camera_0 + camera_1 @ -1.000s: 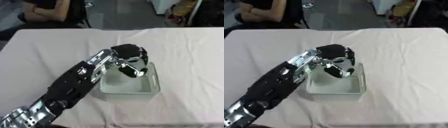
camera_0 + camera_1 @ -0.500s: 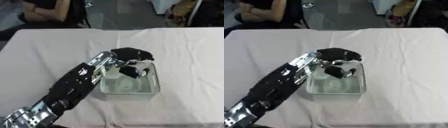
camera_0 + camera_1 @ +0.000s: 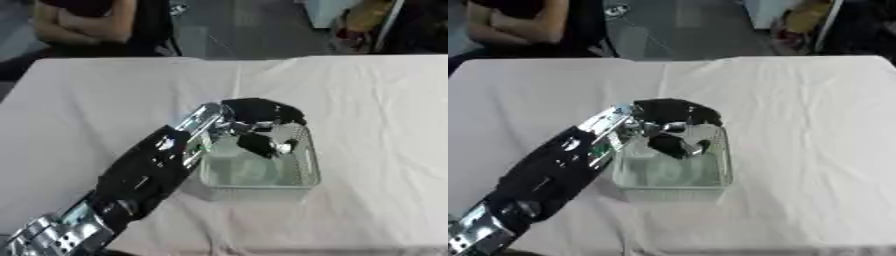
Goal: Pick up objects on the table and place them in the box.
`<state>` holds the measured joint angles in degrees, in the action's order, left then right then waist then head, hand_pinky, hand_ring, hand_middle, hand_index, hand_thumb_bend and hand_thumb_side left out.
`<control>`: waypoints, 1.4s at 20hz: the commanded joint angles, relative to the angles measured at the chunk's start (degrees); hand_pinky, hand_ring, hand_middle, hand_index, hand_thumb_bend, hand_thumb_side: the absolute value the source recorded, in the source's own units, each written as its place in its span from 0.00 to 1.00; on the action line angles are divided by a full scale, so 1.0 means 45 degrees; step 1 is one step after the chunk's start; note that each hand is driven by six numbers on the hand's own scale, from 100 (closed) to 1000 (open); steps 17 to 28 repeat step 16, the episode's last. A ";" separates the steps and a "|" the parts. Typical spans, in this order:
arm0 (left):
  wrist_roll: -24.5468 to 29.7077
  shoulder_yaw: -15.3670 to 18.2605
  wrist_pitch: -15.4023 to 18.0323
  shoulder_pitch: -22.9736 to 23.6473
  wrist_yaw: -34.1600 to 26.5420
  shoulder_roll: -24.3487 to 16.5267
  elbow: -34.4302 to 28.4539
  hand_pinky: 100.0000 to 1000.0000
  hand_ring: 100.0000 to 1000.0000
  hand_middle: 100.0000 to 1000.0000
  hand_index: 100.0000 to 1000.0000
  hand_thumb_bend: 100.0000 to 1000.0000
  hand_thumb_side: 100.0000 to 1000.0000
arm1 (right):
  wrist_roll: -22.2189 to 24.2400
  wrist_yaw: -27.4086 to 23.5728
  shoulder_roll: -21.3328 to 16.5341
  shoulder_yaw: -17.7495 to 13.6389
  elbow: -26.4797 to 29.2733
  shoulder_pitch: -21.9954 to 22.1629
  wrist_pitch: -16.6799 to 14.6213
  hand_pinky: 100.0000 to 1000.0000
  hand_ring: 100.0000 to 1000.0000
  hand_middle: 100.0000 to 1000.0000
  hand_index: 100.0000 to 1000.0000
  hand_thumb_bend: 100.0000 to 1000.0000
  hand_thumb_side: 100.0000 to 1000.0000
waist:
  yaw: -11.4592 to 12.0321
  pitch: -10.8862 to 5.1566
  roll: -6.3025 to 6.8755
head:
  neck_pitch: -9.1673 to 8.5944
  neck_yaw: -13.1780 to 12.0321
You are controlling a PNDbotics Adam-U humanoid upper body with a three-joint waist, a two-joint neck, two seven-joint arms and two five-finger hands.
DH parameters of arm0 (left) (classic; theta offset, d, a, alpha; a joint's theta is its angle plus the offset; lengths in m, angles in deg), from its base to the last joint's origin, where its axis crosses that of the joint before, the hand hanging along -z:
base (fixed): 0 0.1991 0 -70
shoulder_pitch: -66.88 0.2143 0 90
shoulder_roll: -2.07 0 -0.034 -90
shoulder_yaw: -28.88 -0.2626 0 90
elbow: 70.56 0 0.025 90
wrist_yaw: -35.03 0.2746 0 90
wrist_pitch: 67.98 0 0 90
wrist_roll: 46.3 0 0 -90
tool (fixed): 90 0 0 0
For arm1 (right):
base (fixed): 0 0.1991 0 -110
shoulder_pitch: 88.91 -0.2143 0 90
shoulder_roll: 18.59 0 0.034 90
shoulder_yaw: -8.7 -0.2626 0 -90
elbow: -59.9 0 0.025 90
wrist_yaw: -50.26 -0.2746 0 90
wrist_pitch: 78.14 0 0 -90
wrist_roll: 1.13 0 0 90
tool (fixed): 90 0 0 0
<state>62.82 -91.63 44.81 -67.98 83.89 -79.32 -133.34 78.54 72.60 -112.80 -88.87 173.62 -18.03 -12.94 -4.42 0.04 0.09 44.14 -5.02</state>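
Note:
A pale green plastic box stands on the white tablecloth near the middle of the table. My left arm comes in from the lower left, and my left hand hovers over the box's far rim with its fingers partly open. Just under the fingers, above the box's far half, is the hand's own black thumb with a silver bit. My right hand shows in neither view.
The white tablecloth covers the whole table, with bare cloth to the right of the box and at the far left. Beyond the table's far edge is dark floor with clutter at the upper right.
My left hand has gone from curled toward its own thumb to partly open over the box. The black thumb has hardly moved, still above the box.

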 commanded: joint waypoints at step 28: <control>-0.2004 0.2060 -0.1020 0.1182 -0.0761 -0.1106 -0.5422 0.84 0.95 1.00 0.98 0.00 1.00 | -0.0058 0.0042 -0.0271 -0.0173 0.0195 -0.0201 0.0065 0.82 0.96 0.97 0.96 0.00 0.64 | 0.0120 -0.0071 -0.0073 | -0.0163 0.0147</control>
